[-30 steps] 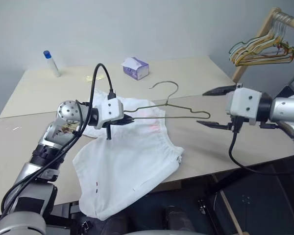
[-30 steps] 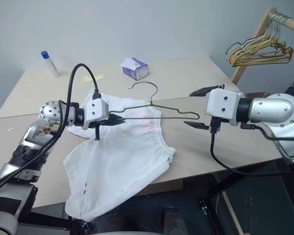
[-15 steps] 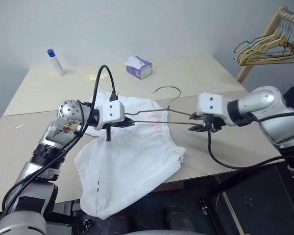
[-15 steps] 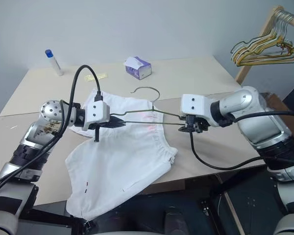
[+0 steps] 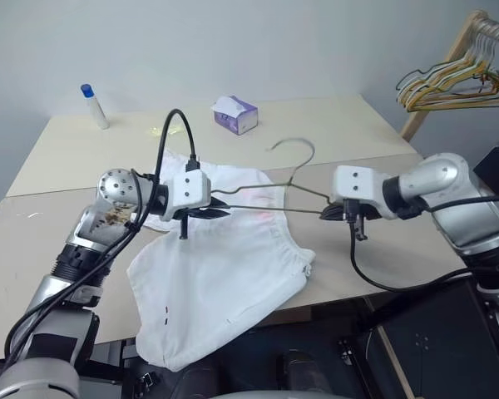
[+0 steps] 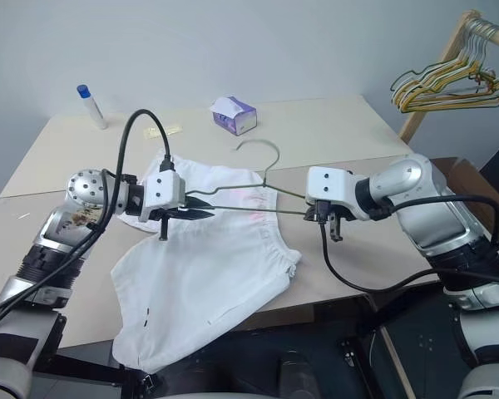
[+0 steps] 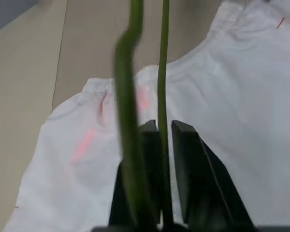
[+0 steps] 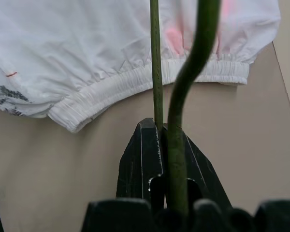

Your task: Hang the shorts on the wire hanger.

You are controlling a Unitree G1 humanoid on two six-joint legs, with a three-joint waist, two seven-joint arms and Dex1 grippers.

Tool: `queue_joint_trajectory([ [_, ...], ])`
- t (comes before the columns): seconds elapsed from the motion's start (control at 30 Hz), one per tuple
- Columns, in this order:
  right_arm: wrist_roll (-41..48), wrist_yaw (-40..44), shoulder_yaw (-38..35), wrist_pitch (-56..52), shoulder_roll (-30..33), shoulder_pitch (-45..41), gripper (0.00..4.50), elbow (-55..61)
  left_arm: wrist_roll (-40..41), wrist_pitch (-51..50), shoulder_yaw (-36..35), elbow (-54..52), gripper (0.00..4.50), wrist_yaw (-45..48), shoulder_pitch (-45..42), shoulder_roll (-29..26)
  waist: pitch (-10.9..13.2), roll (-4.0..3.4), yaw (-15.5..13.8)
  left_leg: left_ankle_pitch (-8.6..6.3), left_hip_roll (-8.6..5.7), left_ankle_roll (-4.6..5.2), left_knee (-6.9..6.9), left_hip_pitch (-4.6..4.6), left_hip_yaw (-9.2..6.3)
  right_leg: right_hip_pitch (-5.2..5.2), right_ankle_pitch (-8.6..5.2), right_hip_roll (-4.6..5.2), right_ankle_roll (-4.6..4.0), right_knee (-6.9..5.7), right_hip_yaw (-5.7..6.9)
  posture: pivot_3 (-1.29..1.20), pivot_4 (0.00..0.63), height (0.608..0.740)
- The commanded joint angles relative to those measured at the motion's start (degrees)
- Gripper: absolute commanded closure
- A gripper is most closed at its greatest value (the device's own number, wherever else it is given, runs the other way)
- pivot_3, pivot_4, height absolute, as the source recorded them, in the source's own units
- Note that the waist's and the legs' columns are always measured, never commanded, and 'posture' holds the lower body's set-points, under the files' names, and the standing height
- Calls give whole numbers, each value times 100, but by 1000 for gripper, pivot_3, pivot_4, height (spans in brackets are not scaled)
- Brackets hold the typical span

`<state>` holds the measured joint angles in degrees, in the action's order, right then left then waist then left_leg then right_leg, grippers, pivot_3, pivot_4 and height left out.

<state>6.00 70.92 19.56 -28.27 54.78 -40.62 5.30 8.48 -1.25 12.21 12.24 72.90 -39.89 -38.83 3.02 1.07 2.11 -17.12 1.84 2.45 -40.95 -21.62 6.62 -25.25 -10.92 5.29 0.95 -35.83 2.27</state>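
Note:
The white shorts [image 5: 224,266] lie spread on the table, one leg drooping over the near edge. The wire hanger [image 5: 270,206] is held level just above them, hook [image 5: 295,143] pointing up and away. My left gripper [image 5: 216,211] is at its left end. In the left wrist view the wire [image 7: 163,58] runs between the fingers [image 7: 188,145], which stand slightly apart with a gap beside it. My right gripper [image 5: 328,214] is shut on the hanger's right end. The right wrist view shows the wire [image 8: 155,58] pinched between the closed fingers [image 8: 140,154] above the elastic waistband [image 8: 106,92].
A purple tissue box [image 5: 234,115] and a white bottle with a blue cap [image 5: 92,105] stand at the back of the beige table [image 5: 382,141]. A wooden rack with bunched hangers [image 5: 453,83] stands off the table's far right corner.
My right gripper came in from the right, dropped a little and shut on the hanger's right end. The left gripper's fingers have eased slightly apart; that arm stayed put.

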Motion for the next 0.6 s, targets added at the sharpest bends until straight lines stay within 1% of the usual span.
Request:
queue_joint_trajectory([
  [0.03,315,20,-665,-275,257,326,4500,350,298,114,-474,334,2499,-32,-354,8,0,0,-8,-1,0,1,0,0,-1,1,0,0,0,1,0,-15,6,740],
  [0.17,740,-182,-1365,-922,446,1197,4500,549,668,-120,-965,605,1200,-104,-550,-9,-1,3,-46,-5,0,8,0,1,-4,5,0,0,0,2,5,-10,11,740],
  [0.23,966,-399,-1726,-1465,421,1568,4500,566,907,-365,-1148,398,521,-49,-406,-50,-2,2,-51,-6,0,10,1,6,-8,6,0,0,0,2,1,-8,16,740],
  [0.27,1086,-461,-1886,-1703,412,1742,4500,526,967,-385,-1266,222,171,-215,-263,2,-2,2,-51,-6,0,10,1,9,-11,8,0,0,0,1,-2,-8,16,740],
  [0.3,1244,-502,-2028,-2046,410,1900,4500,482,1065,-498,-1374,-23,17,-349,-91,28,-2,2,-51,-6,-1,11,1,10,-12,9,0,0,0,2,-3,-4,23,740],
  [0.37,1490,-613,-2247,-2588,372,2149,4500,403,1373,-759,-1531,-512,17,-291,275,-29,-2,2,-48,-9,1,16,4,21,-17,13,0,0,0,0,-13,3,27,740],
  [0.47,1998,-744,-2490,-3584,203,2157,4500,235,1623,-1026,-1646,-1128,17,-319,763,-104,-1,2,-51,-10,4,17,3,28,-18,17,0,-2,-1,-3,-14,12,34,740],
  [0.53,2195,-872,-2453,-4130,56,2036,4500,-9,1755,-1250,-1671,-1478,17,-368,1013,-145,-1,3,-63,-11,4,18,5,33,-21,21,0,-2,-2,-2,-15,25,38,740],
  [0.6,2262,-913,-2306,-4249,-86,1957,4500,-290,1921,-1554,-1714,-1759,17,-508,1193,-141,-1,2,-90,-13,4,21,9,43,-23,30,0,-3,-2,2,-16,33,34,740],
])
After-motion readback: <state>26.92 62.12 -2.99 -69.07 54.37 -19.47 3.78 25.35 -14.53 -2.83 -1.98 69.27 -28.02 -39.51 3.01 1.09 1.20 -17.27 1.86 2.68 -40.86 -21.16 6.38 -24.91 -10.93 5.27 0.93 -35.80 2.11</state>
